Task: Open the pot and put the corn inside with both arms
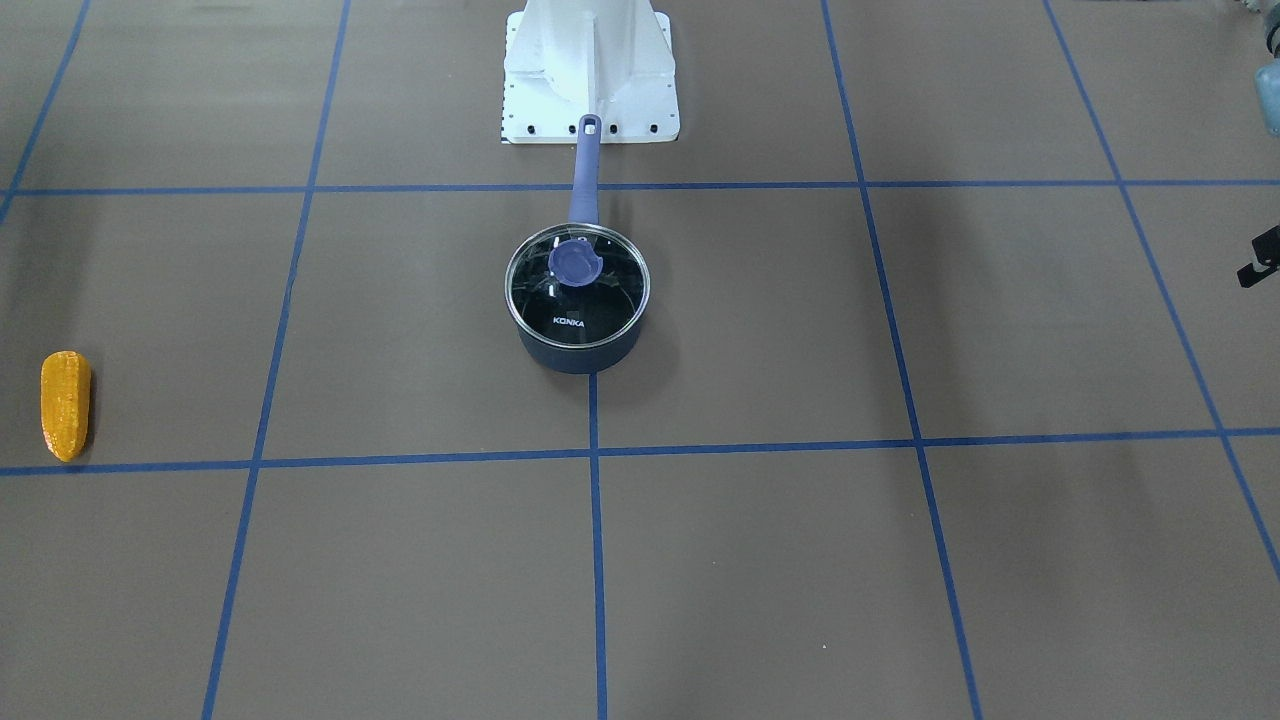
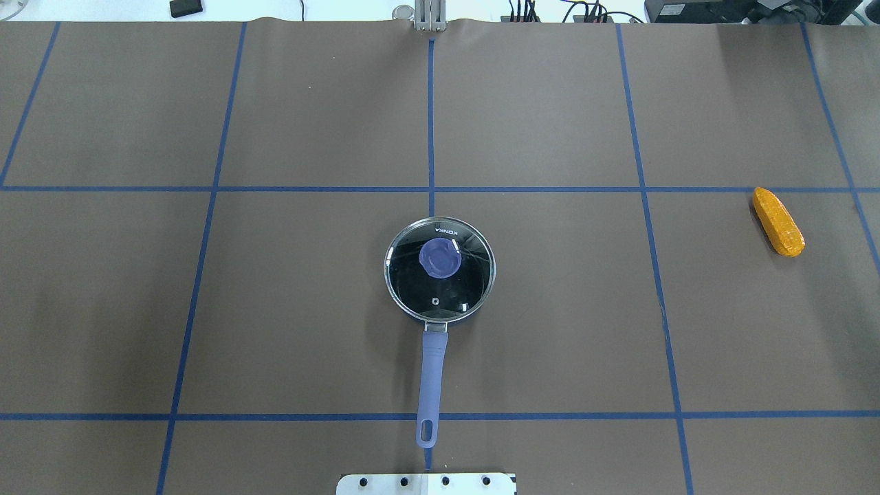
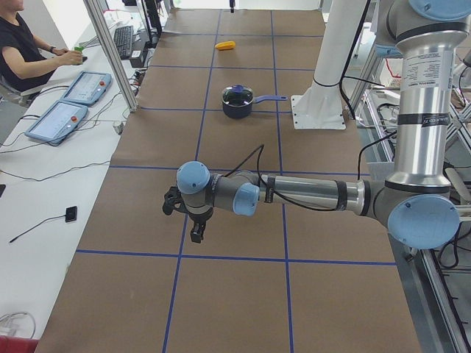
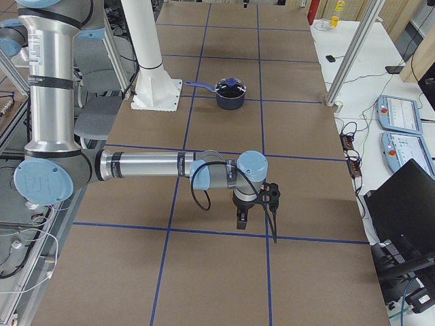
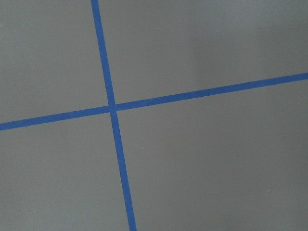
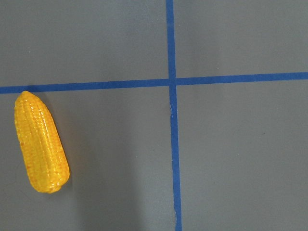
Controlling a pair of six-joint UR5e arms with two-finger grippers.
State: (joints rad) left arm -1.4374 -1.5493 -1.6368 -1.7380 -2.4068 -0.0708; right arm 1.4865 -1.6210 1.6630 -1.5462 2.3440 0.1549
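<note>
The dark navy pot [image 1: 580,352] stands mid-table with its long purple-blue handle [image 2: 432,371] towards the robot base. The clear glass lid [image 2: 462,282] with a purple knob [image 2: 439,258] sits shut on it. The orange-yellow corn [image 2: 777,221] lies on the mat far to the robot's right and shows in the right wrist view [image 6: 41,142]. My left gripper [image 3: 196,234] hangs high above the mat, far from the pot. My right gripper [image 4: 242,221] hangs high too. I cannot tell whether either is open or shut.
Blue tape lines grid the brown mat [image 2: 309,309]. The white robot base plate [image 1: 590,90] is just behind the pot handle's end. A person sits at a side bench [image 3: 29,51] with pendants [image 3: 57,121]. Posts [image 4: 346,61] stand along the operators' edge.
</note>
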